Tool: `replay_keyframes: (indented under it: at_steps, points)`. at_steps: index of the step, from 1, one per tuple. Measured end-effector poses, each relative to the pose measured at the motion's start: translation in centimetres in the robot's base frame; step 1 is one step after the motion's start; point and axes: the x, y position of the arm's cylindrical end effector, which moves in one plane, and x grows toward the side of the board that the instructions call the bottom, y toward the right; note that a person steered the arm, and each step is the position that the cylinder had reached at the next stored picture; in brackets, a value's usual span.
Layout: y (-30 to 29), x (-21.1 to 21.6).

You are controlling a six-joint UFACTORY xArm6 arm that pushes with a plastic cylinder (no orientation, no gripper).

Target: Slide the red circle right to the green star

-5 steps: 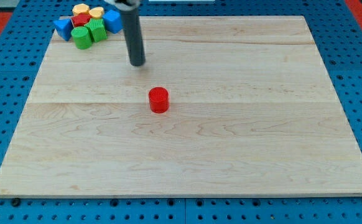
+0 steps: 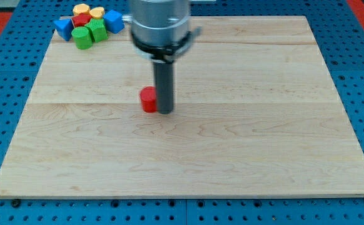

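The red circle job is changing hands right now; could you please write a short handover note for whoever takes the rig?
My tip sits against the red circle's right side, mid-board.
The green star lies in the block cluster at the view's top left, beside a green block, with blue blocks at the ends.
Done: contact made.
Left: push the circle up-left to the star.

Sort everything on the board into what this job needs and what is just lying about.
Needed for the job:
- red circle, near the board's middle
- my tip, touching the red circle's right side
- green blocks in the top-left cluster; which one is the star I cannot tell

Just lying about:
- blue blocks
- yellow blocks
- red block inside the cluster
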Motion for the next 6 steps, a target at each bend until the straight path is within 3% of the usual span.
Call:
replay_keyframes:
  at_steps: [4,6]
  points:
    - [-7.4,-1.2]
    - [-7.4,-8.0]
